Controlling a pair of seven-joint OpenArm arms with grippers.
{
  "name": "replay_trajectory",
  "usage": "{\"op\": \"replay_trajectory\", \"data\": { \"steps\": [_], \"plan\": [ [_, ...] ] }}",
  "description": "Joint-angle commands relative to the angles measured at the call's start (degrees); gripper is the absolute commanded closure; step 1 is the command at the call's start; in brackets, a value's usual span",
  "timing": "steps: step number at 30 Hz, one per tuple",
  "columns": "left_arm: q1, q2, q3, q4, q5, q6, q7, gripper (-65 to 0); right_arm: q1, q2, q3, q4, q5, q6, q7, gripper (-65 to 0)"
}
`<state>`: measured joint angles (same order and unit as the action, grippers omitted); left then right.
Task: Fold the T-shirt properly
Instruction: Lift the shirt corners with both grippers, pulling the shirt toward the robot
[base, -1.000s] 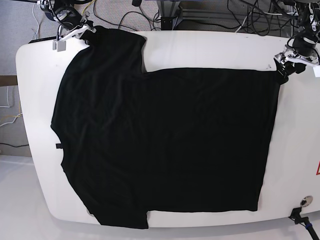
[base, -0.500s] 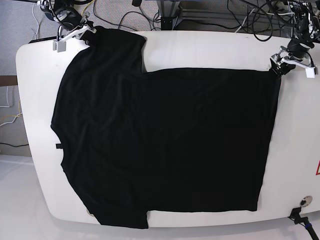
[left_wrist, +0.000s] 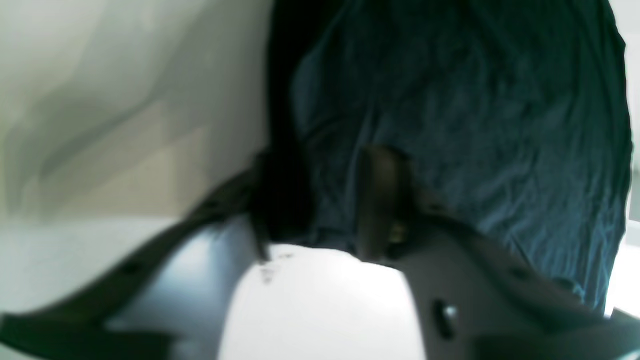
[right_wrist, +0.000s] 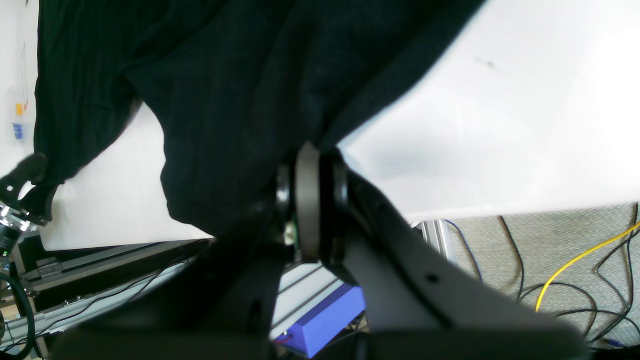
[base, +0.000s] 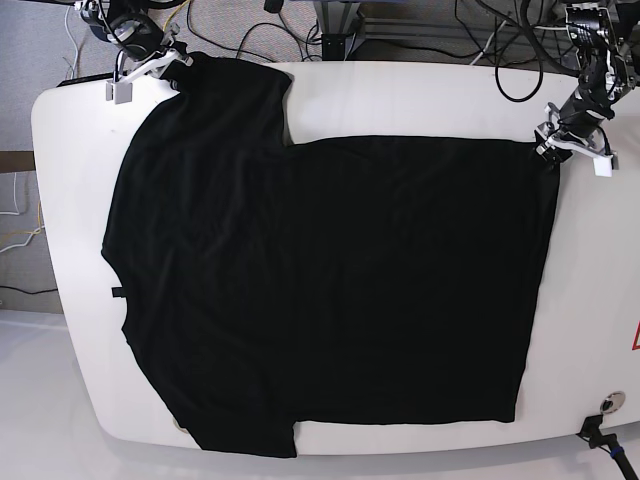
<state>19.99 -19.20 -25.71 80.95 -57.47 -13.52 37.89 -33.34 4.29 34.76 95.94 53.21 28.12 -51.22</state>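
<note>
The black T-shirt lies spread flat on the white table, collar end to the left and hem to the right. My right gripper is at the far left corner and is shut on the far sleeve; in the right wrist view its fingers pinch the fabric. My left gripper is at the far right hem corner. In the blurred left wrist view its fingers are closing on bunched dark fabric. Something small and orange shows at the left edge of the right wrist view.
Black cables and a metal frame lie on the floor behind the table. A yellow cable and a purple box are below the table edge. A round fitting and a red sticker are at the right end.
My left gripper has shifted slightly left and down towards the table while its wrist turned; the far hem corner has drawn in a little. The right gripper and the rest of the shirt have not moved.
</note>
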Motion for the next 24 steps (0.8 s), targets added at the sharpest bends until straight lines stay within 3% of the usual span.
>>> {"op": "replay_trajectory", "data": {
  "steps": [1, 3, 4, 10, 17, 24],
  "plan": [
    [-0.08, -0.53, -0.18, 0.42, 0.29, 0.38, 0.75, -11.7, -0.46, 0.41, 0.18, 0.54, -0.16, 0.06, -0.16, 0.0],
    [-0.08, -0.53, -0.26, 0.42, 0.2, 0.38, 0.75, -1.4, -0.46, 0.32, 0.18, 0.81, -0.07, 0.06, -0.16, 0.0],
    [-0.08, -0.53, -0.26, 0.5, 0.11, 0.38, 0.75, 0.0, -0.46, 0.32, 0.18, 1.07, 0.11, 0.06, -0.16, 0.0],
    [2.21, -0.71, -0.35, 2.7, -0.07, 0.29, 0.75, 0.0, -1.16, -1.26, 0.27, 7.58, 0.2, 0.14, -0.16, 0.0],
    [10.47, -0.89, -1.58, 9.38, 0.2, 0.29, 0.75, 0.0, -7.4, -1.88, 0.27, 15.66, 0.2, 0.14, -0.16, 0.0],
    [19.26, -2.47, -5.8, 15.54, 0.02, 0.29, 0.75, 0.0, -14.88, -1.0, 1.59, 17.69, 8.99, 0.06, -0.16, 0.0]
  ]
}}
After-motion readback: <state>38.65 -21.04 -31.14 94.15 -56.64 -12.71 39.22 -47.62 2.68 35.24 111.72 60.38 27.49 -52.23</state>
